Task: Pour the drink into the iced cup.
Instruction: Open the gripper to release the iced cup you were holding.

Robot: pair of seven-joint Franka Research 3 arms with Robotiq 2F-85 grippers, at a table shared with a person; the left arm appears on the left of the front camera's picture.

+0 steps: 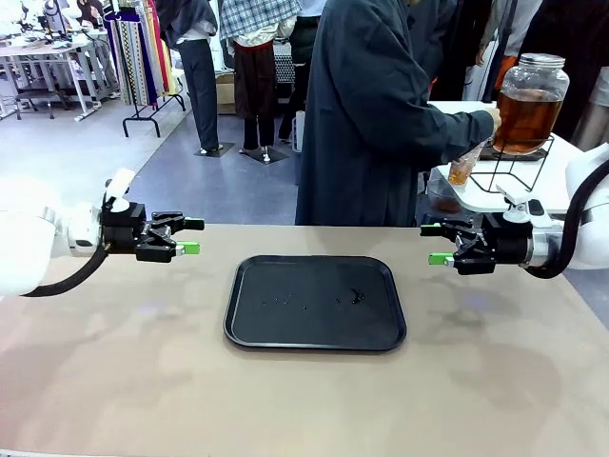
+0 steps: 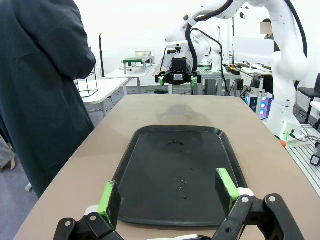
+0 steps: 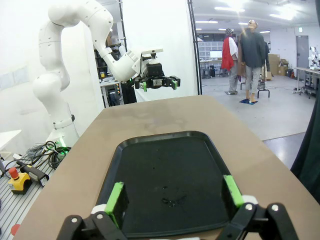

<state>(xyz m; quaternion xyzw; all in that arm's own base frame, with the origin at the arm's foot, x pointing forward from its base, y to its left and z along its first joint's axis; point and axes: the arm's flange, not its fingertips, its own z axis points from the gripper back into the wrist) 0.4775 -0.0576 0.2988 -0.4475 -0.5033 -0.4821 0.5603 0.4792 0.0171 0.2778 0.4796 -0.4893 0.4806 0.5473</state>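
Drink (image 1: 526,116) in one jar (image 1: 532,103); one tray (image 1: 315,303).

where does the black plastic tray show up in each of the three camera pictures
Front view: the black rectangular plastic tray lies mid-table, between the two open grippers.
Left wrist view: the tray runs lengthwise from the left gripper toward the far arm.
Right wrist view: the tray fills the lower centre, beyond the right gripper.
Shared landmark: the small wet drops on the tray's surface.

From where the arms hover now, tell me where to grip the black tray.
Grip the black tray by its raised rim on a short side. It lies flat, and each open pincer, left and right, already faces one short side, so come in low from there.
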